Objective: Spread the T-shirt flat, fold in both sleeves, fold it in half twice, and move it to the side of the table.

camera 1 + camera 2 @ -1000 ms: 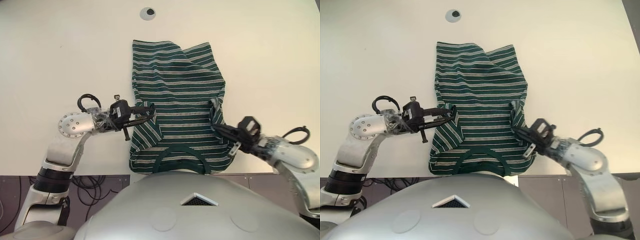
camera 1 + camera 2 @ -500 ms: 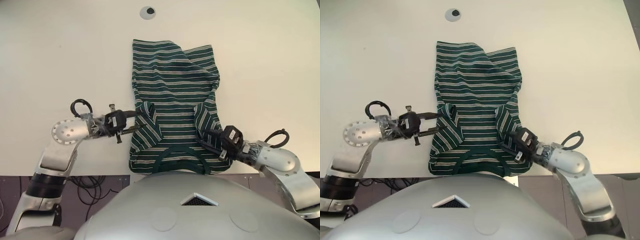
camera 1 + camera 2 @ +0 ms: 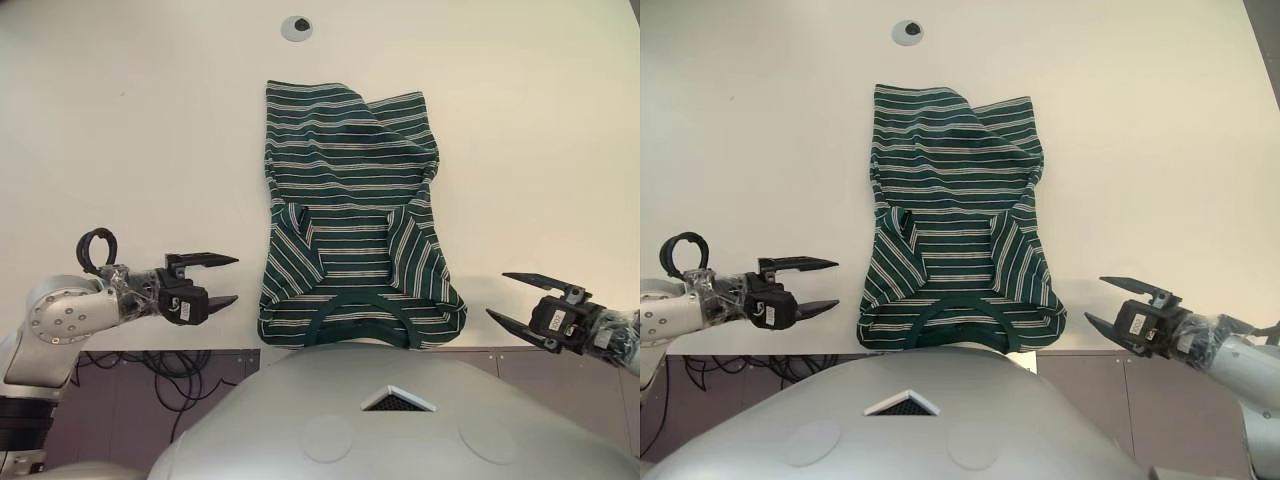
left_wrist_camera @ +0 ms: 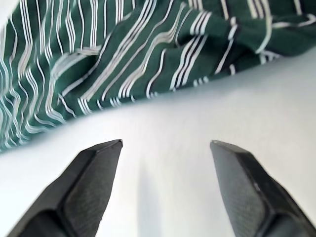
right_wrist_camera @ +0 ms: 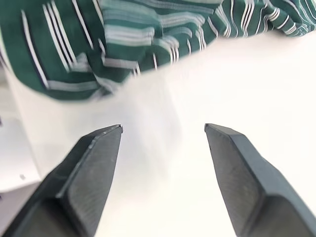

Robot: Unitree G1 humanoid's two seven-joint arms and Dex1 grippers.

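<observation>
T-shirt, green with pale stripes, lying lengthwise on the white table, collar at 6 o'clock nearest the robot and hem at 12 o'clock. Both sleeves lie folded in over the body: left sleeve, right sleeve. The cloth is largely flat, though a ridge rumples the hem near 1 o'clock. Judged from this, spreading and sleeve-folding look done; the two half-folds and the move to the table's side remain. Left gripper, at about 8 o'clock from the shirt, is spread wide and empty, near the left edge but apart from it. Right gripper, at about 4 o'clock, is likewise spread wide and empty, farther from the cloth. A small round fitting sits beyond the hem near 12 o'clock.
</observation>
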